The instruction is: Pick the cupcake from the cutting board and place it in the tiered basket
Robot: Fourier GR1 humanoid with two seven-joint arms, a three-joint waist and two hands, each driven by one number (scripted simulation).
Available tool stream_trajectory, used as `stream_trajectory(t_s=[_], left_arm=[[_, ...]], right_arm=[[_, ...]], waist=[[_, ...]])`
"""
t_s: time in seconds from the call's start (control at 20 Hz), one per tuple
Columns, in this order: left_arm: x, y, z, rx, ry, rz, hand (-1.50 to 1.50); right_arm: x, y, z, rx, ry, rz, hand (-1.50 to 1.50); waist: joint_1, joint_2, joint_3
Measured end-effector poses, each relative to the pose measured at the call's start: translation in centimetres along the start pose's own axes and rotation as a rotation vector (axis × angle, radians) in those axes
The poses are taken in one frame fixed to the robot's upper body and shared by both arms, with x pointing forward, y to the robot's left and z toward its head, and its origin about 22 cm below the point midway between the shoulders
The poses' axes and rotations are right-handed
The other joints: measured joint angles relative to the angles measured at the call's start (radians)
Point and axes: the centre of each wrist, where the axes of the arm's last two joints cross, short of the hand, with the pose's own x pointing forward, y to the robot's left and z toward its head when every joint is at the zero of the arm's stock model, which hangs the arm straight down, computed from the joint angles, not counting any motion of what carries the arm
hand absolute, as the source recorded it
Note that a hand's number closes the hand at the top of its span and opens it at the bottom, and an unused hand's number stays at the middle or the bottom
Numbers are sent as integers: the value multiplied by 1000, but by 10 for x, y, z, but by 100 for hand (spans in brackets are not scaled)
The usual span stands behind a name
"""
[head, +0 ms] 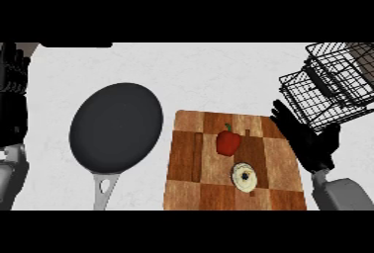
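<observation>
The cupcake (245, 177) sits on the cutting board (191, 168), low on its right half, with pale frosting and a dark speck on top as seen from above. Nothing is touching it. At about its eleven o'clock, just beside it on the same board, stands a red bell pepper (228, 142) with a green stem.

The right hand (310, 143) hangs at the cupcake's two o'clock, along the board's right edge. Its fingers are spread wide and straight, pointing up and to the left toward eleven, and it holds nothing. Placed as it is, between the board and the tiered basket (332, 84), the hand looks ready to come across and down on the cupcake from the right. That side keeps it away from the pepper.

The basket, of black wire, stands at the counter's one o'clock corner, well apart from the cupcake but near the fingertips of the right hand. The carry should therefore be a short lift up and to the right.

The left hand (13, 74) rests open at the view's far left edge, around nine to ten o'clock, and has no part in the grasp. A dark frying pan (116, 127) lies left of the board, with its handle pointing toward six. It is clear of the path.

By this showing, the pick is not yet begun.
</observation>
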Motion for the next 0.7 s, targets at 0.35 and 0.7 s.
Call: stream_trajectory(t_s=[0.35, 0.7], left_arm=[[-25, -29, 33, -50, 169, 49, 0], [-28, -72, 64, -143, 276, 143, 0]], right_arm=[[42, -18, 11, -270, -439, -234, 150], [-4, -3, 63, -340, -520, -536, -150]], waist=[[-98, -37, 12], [-80, -26, 5]])
